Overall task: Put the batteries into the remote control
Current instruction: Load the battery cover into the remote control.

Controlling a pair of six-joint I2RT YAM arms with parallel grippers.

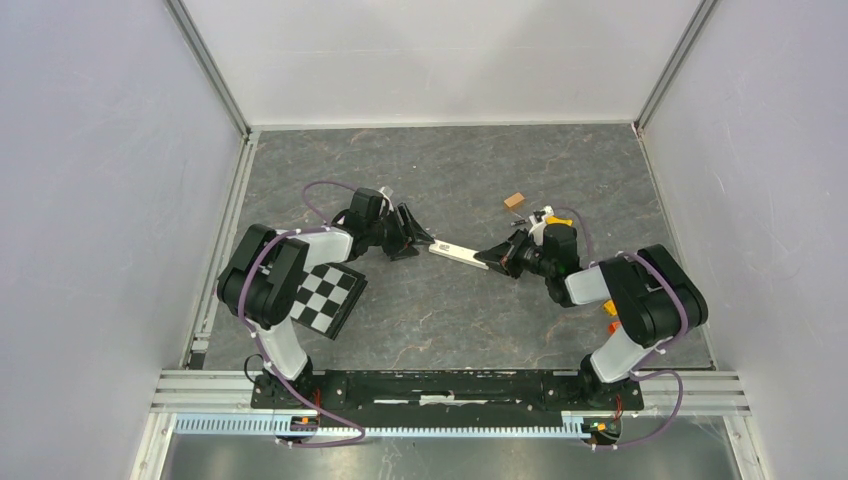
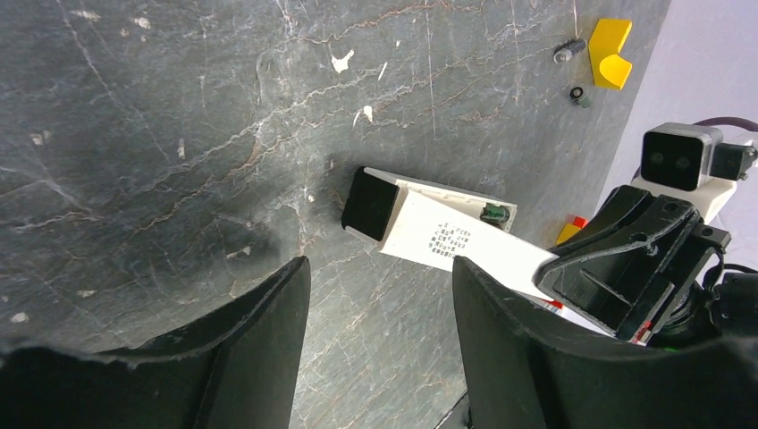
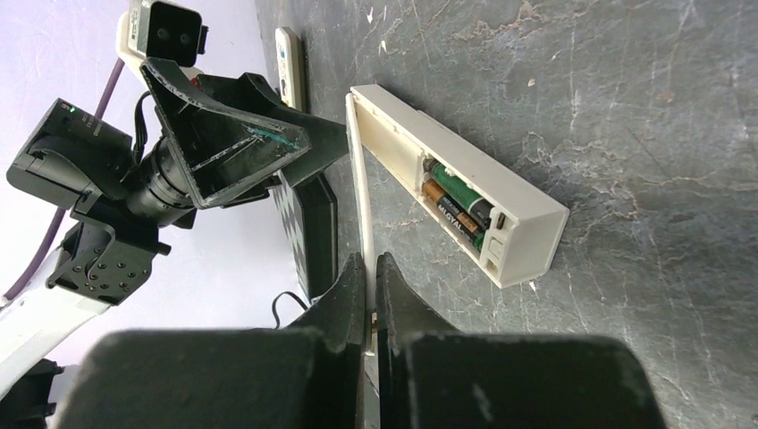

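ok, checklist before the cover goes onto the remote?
1. Batteries seated in the remote control recess: ok, two lie side by side.
2. Polarity: cannot tell.
3. Cover gripped: ok, right fingers are shut on it.
4. Cover lined up over the recess: not ok, it is held tilted above the remote.
5. Remote braced: not ok, left fingers are open and off it.
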